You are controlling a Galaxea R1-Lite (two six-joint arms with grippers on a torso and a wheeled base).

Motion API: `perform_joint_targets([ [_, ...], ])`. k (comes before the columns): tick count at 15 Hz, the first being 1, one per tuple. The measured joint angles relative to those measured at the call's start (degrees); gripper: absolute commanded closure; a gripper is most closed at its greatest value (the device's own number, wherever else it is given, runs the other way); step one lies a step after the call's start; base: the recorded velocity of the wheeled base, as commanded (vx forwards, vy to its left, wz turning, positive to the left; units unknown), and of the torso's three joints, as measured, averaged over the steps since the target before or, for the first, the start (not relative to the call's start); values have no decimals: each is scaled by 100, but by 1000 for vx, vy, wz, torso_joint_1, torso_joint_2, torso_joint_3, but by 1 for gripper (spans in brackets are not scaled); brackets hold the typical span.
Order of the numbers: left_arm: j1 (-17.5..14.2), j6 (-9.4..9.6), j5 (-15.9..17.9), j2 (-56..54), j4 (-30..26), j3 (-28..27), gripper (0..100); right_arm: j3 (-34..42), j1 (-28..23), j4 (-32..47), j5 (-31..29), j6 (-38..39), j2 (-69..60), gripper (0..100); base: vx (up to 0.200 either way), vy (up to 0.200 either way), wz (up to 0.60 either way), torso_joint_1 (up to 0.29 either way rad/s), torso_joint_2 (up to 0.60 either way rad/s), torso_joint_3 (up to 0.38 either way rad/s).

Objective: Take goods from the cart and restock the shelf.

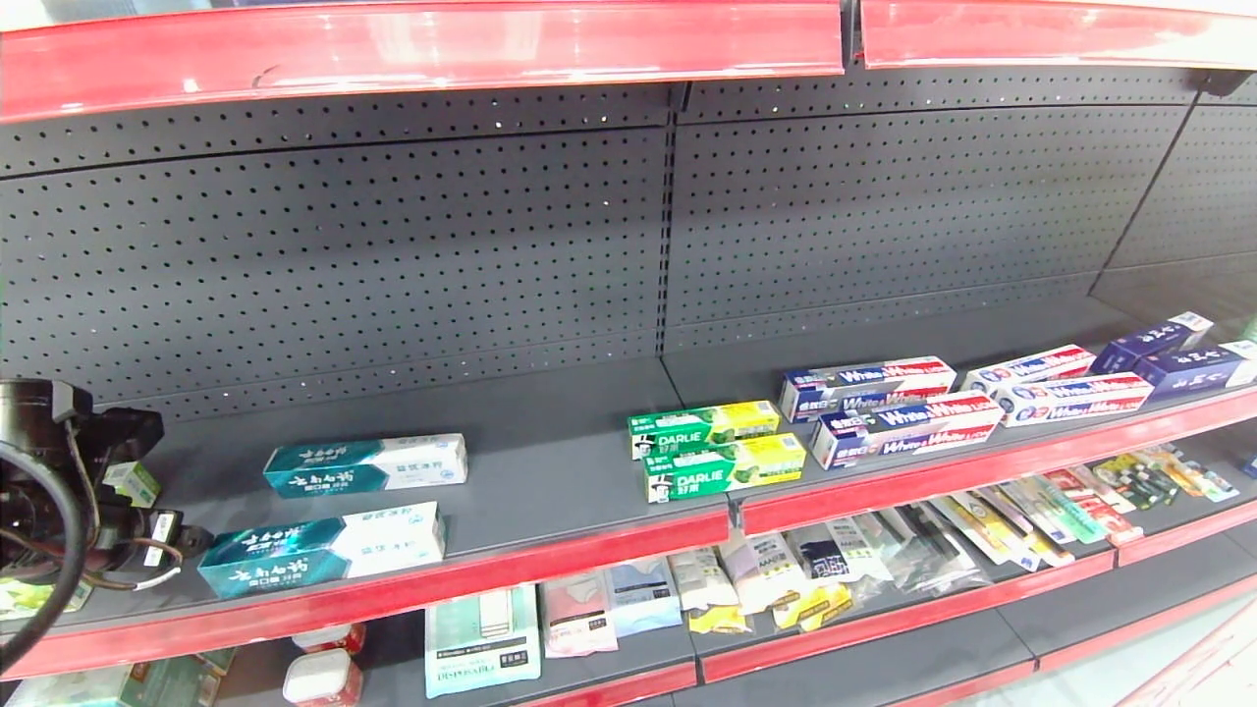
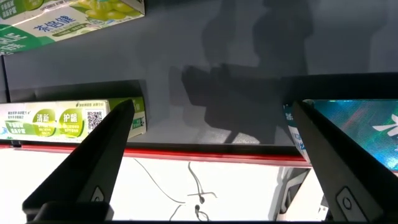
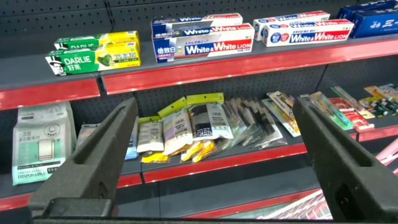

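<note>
The shelf (image 1: 550, 462) is a dark grey board with a red front strip and a perforated grey back panel. On its left part two teal-and-white toothpaste boxes (image 1: 365, 463) lie flat, one farther back and one at the front edge, apart from each other. Near the middle two green-and-yellow boxes (image 1: 725, 467) lie flat side by side, touching, their long sides along the edge. Just to their right lie four red, white and blue boxes (image 1: 906, 428) in two pairs, and past them, at the far right, two dark blue boxes (image 1: 1195, 367). The lower shelf (image 1: 913, 614) carries flat packets (image 1: 756, 570) in overlapping rows.
</note>
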State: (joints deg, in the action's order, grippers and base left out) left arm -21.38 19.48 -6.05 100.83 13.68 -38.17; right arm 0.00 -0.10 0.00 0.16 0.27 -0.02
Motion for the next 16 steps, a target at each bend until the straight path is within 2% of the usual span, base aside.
perform_joint_targets([
  [8,63,4,-29,-9,0,-17,0,0,0,0,0,-2,0,0,0,0,0,0,0,0],
  [16,-28,26,2,-74,-20,94,0,0,0,0,0,0,0,0,0,0,0,0,0,0],
])
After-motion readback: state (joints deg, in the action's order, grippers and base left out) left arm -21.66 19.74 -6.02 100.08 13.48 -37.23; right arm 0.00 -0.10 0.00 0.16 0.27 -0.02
